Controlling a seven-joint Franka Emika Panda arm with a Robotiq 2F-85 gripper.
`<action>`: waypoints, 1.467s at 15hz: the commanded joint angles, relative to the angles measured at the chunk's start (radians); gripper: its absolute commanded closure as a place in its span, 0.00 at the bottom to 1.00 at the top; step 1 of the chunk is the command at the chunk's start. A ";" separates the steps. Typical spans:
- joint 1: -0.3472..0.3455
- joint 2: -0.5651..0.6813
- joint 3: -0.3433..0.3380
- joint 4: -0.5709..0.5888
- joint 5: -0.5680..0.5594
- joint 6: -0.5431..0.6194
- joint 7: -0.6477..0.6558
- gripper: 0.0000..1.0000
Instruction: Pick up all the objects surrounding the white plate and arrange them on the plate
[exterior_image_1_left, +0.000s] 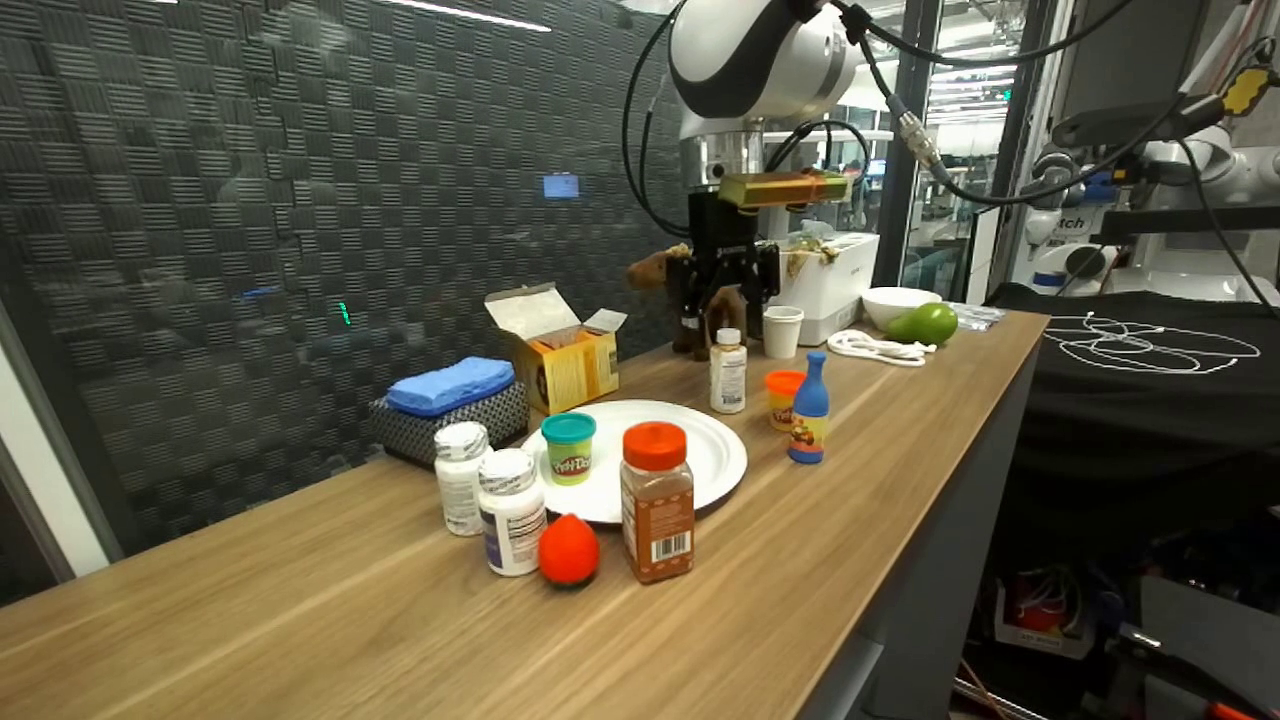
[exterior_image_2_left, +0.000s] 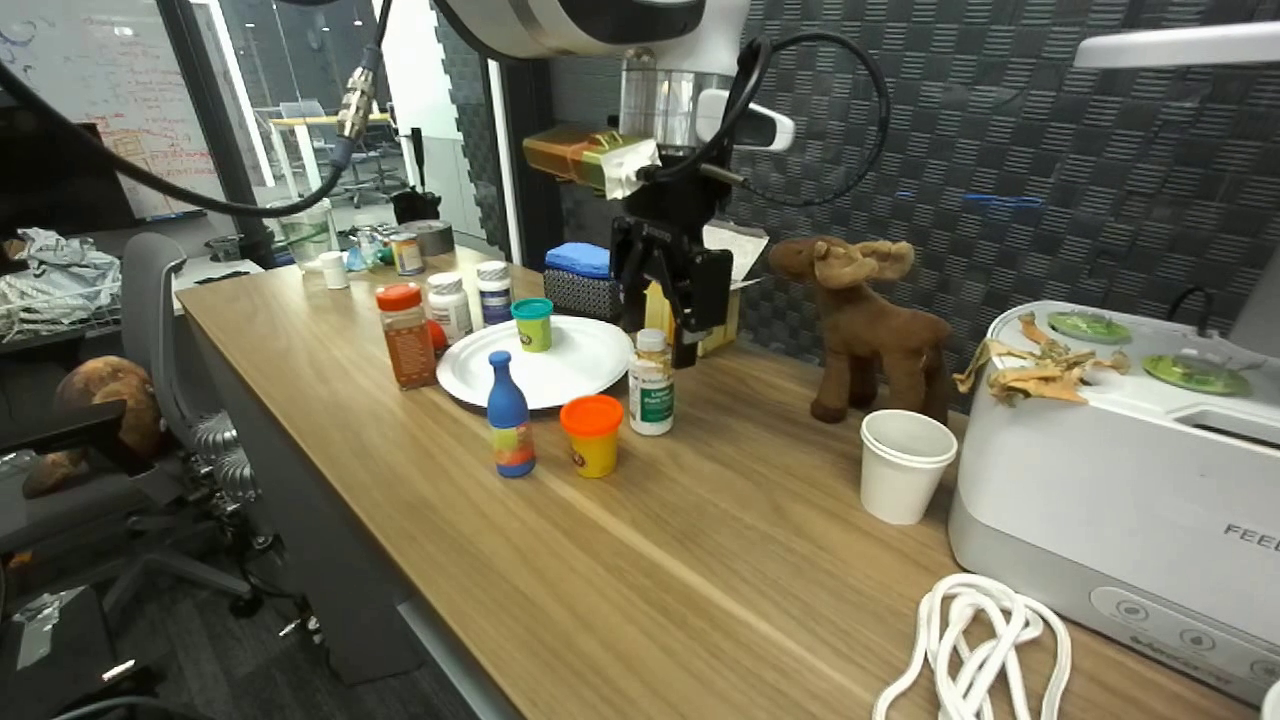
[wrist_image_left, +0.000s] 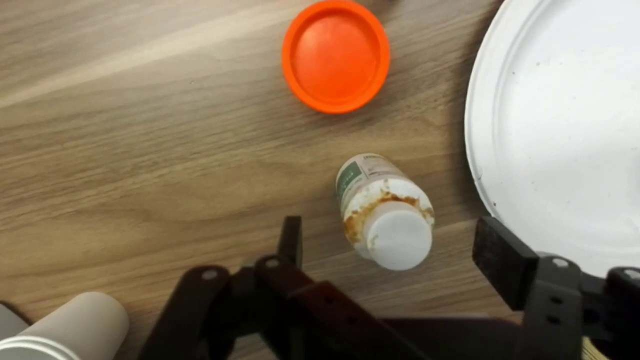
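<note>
Gripper (wrist_image_left: 395, 250): jaws parted wide. In wrist view I see white-capped bottle (wrist_image_left: 385, 210) framed between them, gap showing at both sides. Bottle stands upright on table (wrist_image_left: 150, 175). Near it: orange-lidded tub (wrist_image_left: 335, 57), then blue bottle (exterior_image_2_left: 510, 415). White plate (exterior_image_2_left: 575, 380): just beside, bearing teal-lidded tub (exterior_image_2_left: 533, 330). Across plate from gripper: two white pill bottles (exterior_image_1_left: 513, 525), red ball (exterior_image_1_left: 568, 550), red-capped jar (exterior_image_1_left: 657, 510).

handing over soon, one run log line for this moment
pincer: open, empty | green-labelled bottle: ungripped, beside plate | teal-lidded tub: on plate
</note>
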 joint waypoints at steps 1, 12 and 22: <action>0.010 -0.009 -0.004 0.005 -0.001 -0.003 0.011 0.42; 0.063 -0.080 0.000 -0.019 -0.079 0.013 0.084 0.85; 0.139 -0.064 0.061 0.018 -0.103 0.095 0.067 0.86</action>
